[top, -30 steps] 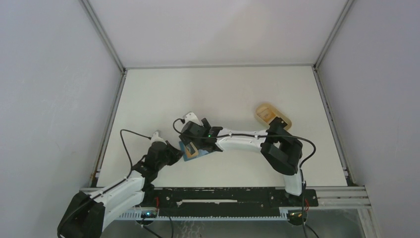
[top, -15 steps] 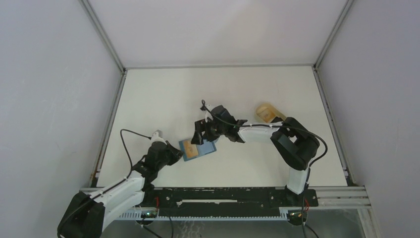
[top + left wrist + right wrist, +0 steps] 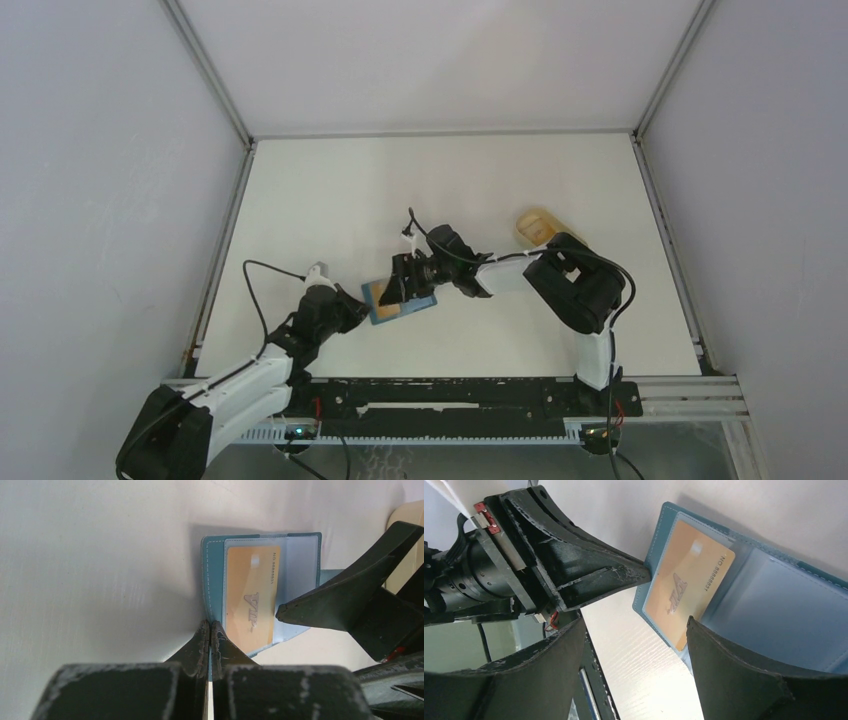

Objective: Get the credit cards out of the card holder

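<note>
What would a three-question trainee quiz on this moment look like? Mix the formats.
1. True or false: the tan card lies fully outside the card holder.
2. Short answer: what is the left gripper pinching?
3. Which gripper stands open? A) left gripper B) right gripper C) both

Key:
1. False. The tan card sits in its slot in the opened card holder.
2. The card holder, at its edge, with the jaws shut on it.
3. B. The right gripper's fingers are spread wide over the card holder.
</note>
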